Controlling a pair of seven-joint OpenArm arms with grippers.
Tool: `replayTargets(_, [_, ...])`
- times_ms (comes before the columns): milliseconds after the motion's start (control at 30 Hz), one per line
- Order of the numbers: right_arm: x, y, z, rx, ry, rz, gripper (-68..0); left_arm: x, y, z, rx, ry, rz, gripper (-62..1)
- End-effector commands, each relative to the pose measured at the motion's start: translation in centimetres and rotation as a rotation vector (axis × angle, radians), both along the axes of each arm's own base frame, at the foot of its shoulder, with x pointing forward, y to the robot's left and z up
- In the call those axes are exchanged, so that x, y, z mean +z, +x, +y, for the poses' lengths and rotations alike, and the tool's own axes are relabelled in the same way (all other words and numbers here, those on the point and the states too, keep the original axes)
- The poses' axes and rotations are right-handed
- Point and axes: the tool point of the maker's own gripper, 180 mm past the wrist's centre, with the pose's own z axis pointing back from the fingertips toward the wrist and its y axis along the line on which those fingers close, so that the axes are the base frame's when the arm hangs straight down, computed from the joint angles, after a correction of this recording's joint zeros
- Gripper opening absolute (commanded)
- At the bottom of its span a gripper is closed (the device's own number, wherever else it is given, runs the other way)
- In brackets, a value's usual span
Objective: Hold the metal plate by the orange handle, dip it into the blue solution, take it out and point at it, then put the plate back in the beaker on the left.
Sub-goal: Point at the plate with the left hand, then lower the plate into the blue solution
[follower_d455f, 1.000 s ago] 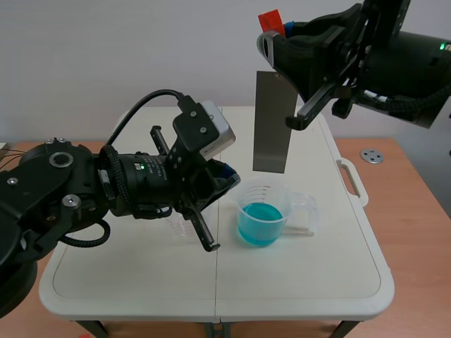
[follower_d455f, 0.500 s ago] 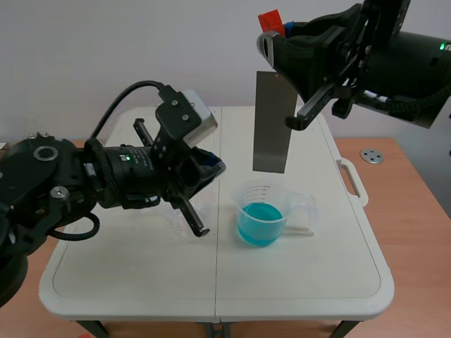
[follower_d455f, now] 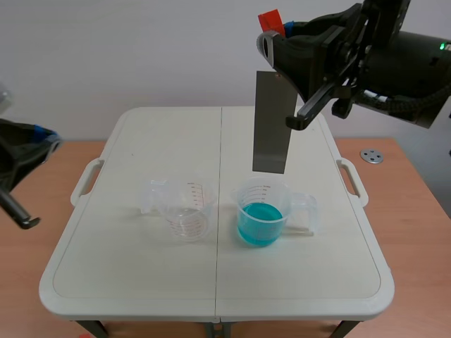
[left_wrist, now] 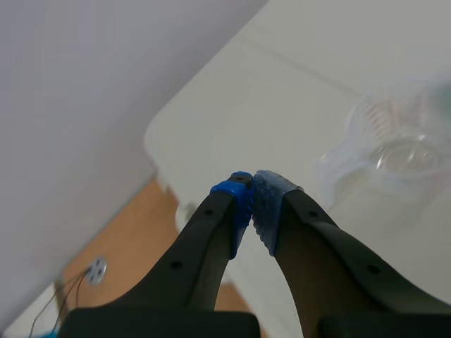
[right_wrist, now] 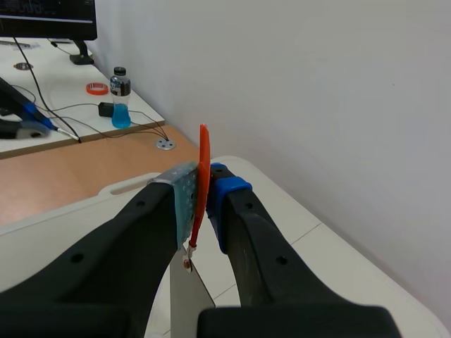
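In the scene view, the right gripper (follower_d455f: 276,34) sat at the upper right of the frame, clenched on the orange handle (follower_d455f: 268,19). The metal plate (follower_d455f: 272,123) hung straight down from it, long axis vertical, its lower edge right above the beaker of blue solution (follower_d455f: 261,212) and not touching it. The clear beaker (follower_d455f: 184,207) stood just beside the blue one, toward the frame's left, so the plate would have to travel left and down to reach it. The left gripper (follower_d455f: 27,156) was at the far left edge, well apart from both beakers; the right arm was plainly the one to do the carrying. The white folding table (follower_d455f: 296,282) looked flat, with bare room around the beakers.

From the left wrist, the left gripper (left_wrist: 252,196) was pinched shut on nothing, the clear beaker (left_wrist: 396,151) ahead of it and off to one side on the table (left_wrist: 282,91).

From the right wrist, the right gripper (right_wrist: 205,191) was squeezing the orange handle (right_wrist: 203,158) edge-on between its pads, with the plate (right_wrist: 184,292) dropping away beneath it. Beyond the table (right_wrist: 310,236) a bottle (right_wrist: 120,98) stood on a desk.
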Motion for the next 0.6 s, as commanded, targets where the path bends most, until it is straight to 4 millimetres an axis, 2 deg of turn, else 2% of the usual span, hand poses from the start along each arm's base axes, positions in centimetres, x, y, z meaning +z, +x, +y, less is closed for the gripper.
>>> replayTargets(0, [1.0,0.2,-0.3,-0.003,0.023,-0.026,-66.4,-0.4,-1.3,0.9,0.019,0.003,0.014,-59.0])
replayTargets(133, [1.0,0.2,-0.3,-0.003,0.022,-0.026,-66.4,-2.6,-5.1,5.0,0.121,0.077,0.104,-59.0])
replayTargets(300, [1.0,0.2,-0.3,-0.003,0.023,-0.026,-66.4,-5.5,-10.7,7.7,0.190,0.135,0.242,-59.0])
replayTargets(433, [1.0,0.2,-0.3,-0.003,0.022,-0.026,-66.4,-7.9,-15.3,7.6,0.195,0.126,0.388,-59.0])
replayTargets(567, [1.0,0.2,-0.3,-0.003,0.023,-0.026,-66.4,-9.6,-18.7,7.2,0.199,0.089,0.487,-59.0])
